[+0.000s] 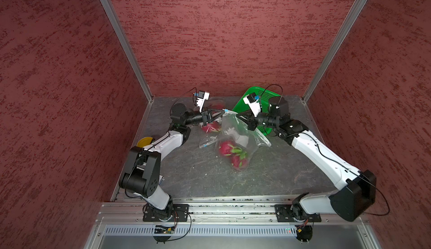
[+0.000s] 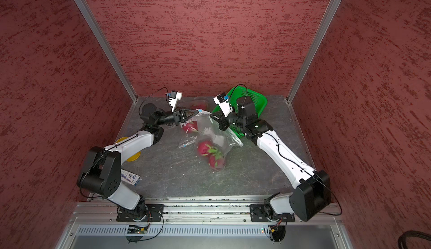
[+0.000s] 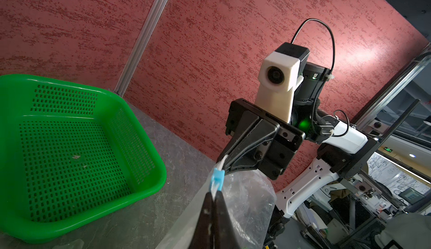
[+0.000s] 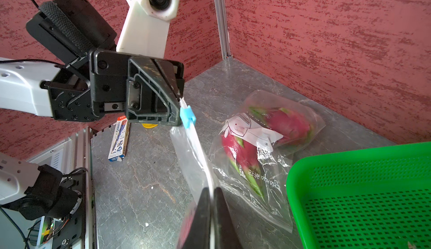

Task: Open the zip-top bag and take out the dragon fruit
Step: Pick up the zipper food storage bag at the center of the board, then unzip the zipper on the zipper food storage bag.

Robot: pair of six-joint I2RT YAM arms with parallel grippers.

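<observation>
The left gripper (image 1: pixel 222 112) and the right gripper (image 1: pixel 237 114) each pinch the lifted zip-top bag (image 1: pixel 234 128) at its seal, which runs left-right between them. The blue slider (image 4: pixel 187 117) sits beside the left tips. The dragon fruit (image 1: pixel 227 148) sag nearer, below.

the zip-top bag (image 1: pixel 229 124) is thin clear plastic film, glossy and creased, with a smooth blue plastic slider (image 3: pixel 218 177). the green basket (image 3: pixel 70 84) is shiny moulded plastic, perforated. the worktop (image 1: pixel 198 173), from where i stand, looks like matt grey stone, veined. the walls (image 1: pixel 221 37) are rough and matt, like red plaster; the corner posts (image 1: pixel 122 40) brushed metal. the left tool (image 4: pixel 179 100) is scuffed matt black plastic.
</observation>
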